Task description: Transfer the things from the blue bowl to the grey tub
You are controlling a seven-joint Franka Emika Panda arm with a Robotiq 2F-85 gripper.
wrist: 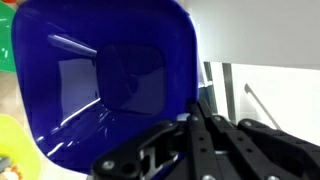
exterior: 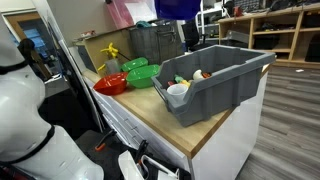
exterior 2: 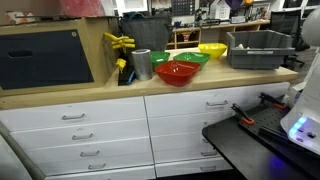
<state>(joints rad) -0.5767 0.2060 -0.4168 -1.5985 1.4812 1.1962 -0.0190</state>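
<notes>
Tool [wrist: 196, 118] fully shut, pinching the rim of the blue bowl [wrist: 110, 80]. Wrist view looks straight into the bowl and I see no pieces on the floor or walls that show. In an exterior view the blue bowl [exterior: 178, 8] hangs at the top edge, lifted clear of the surface [exterior: 150, 115], apparently over the far side of the tub [exterior: 235, 85]; exact overlap is hard to tell. Small red/yellow pieces [exterior: 201, 73] lie inside the tub beside a white cup [exterior: 177, 90], so I'd judge the pour is mostly done. Handling: the bowl reads as thin glossy plastic, so light, stiff and slick. A one-sided rim pinch can let it pivot or slip, so the best hold is deep on the rim, wall between the fingers, with slow wrist moves. The pieces are toy-sized and light and look likely to bounce or roll, so pour low inside the tub walls rather than picking them singly. Further along the surface: green bowl [exterior: 143, 73], red bowl [exterior: 110, 85]. Behind them, dark slatted crate [exterior: 150, 42].
</notes>
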